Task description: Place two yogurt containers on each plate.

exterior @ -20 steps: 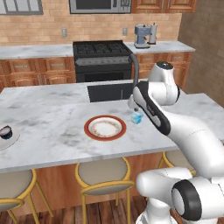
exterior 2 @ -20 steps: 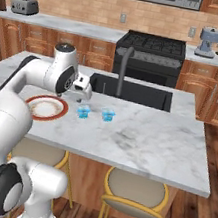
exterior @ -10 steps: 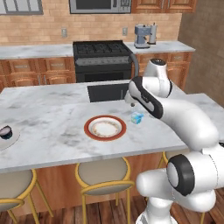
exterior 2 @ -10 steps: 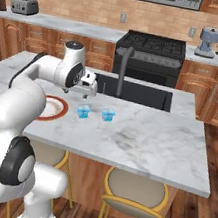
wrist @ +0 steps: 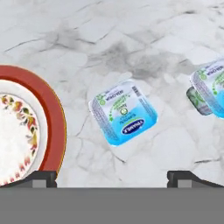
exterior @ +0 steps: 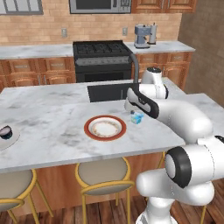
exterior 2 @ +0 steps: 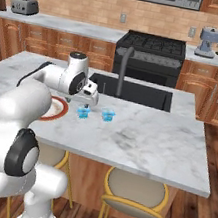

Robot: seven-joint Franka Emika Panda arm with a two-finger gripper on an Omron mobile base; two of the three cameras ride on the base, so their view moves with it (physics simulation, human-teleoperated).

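A light blue yogurt container [wrist: 124, 111] lies on the marble island, straight below my open gripper [wrist: 113, 178], whose fingertips [wrist: 41, 177] stand wide on either side of it. A second light blue container [wrist: 212, 87] sits to its right. The red-rimmed plate [wrist: 54, 118] is just to the left with nothing on it. From the right base, my gripper [exterior 2: 88, 100] hovers over the nearer cup [exterior 2: 83, 111], the other cup [exterior 2: 108, 114] beside it. Far left, a dark navy container [exterior: 6, 131] rests on the grey plate [exterior: 12, 140].
The sink [exterior 2: 134, 91] with its dark faucet [exterior 2: 123, 68] lies just behind the cups. Stools [exterior: 103, 173] stand along the island's front edge. A stove [exterior: 101, 59] and coffee machine [exterior: 144, 35] line the back counter.
The hand has shifted right and lower, arriving over the nearer light blue container. The arm's elbow swung round. The jaws stayed open and the cups and plates have not moved.
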